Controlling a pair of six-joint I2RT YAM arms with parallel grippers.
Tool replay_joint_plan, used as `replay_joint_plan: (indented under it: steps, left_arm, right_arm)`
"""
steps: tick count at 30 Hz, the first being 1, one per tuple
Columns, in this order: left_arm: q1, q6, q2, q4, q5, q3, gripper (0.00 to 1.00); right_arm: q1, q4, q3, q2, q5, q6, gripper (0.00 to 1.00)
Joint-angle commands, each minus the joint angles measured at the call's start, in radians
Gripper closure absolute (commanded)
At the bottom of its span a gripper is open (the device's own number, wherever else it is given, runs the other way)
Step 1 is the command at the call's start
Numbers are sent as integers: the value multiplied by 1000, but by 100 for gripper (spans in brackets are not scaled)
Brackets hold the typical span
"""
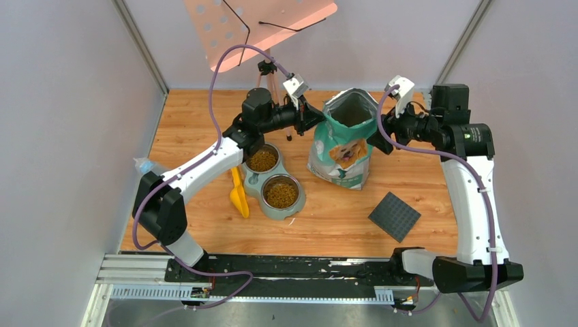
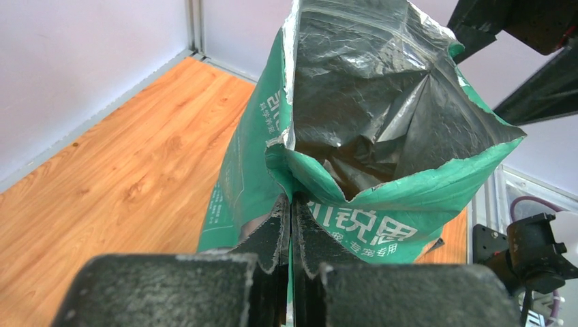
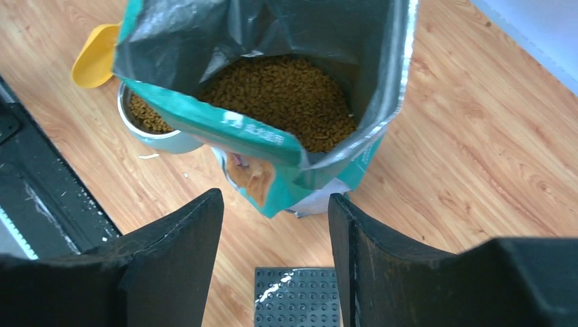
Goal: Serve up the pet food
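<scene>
Wooden tabletop (image 1: 422, 170): both bowls (image 1: 257, 185) are already holding pet food (image 1: 281, 193); left gripper (image 2: 292, 201) is pinching bag (image 1: 341, 153) at nine o'clock, right gripper (image 3: 276, 197) is hanging spread.

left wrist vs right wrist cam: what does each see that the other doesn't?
Left wrist only: the left gripper, shut, at the bag rim. Right wrist only: the right gripper, open; the pet food inside the bag; a bowl of kibble; the yellow scoop; the dark studded tile. Both: the bag and the wooden table.
</scene>
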Motion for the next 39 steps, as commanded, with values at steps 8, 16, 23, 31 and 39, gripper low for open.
replay_joint_plan:
  steps: [8,16,23,31,39]
  left_arm:
    - [21,30,12,-20,-4,35,100]
    - [27,25,24,-34,2,53,100]
    - [76,-50,-35,-36,-79,9,100]
    - [130,-53,-154,-49,-80,-113,100]
    - [113,15,-172,36,133,-115,58]
  right_arm:
    - [-109,180,-59,-6,-217,-96,41]
    - [-108,205,-47,44,-280,-63,62]
    - [-145,199,-58,11,-212,-112,100]
    - [-292,193,-12,41,-371,-42,100]
    - [-255,195,22,71,-407,10,100]
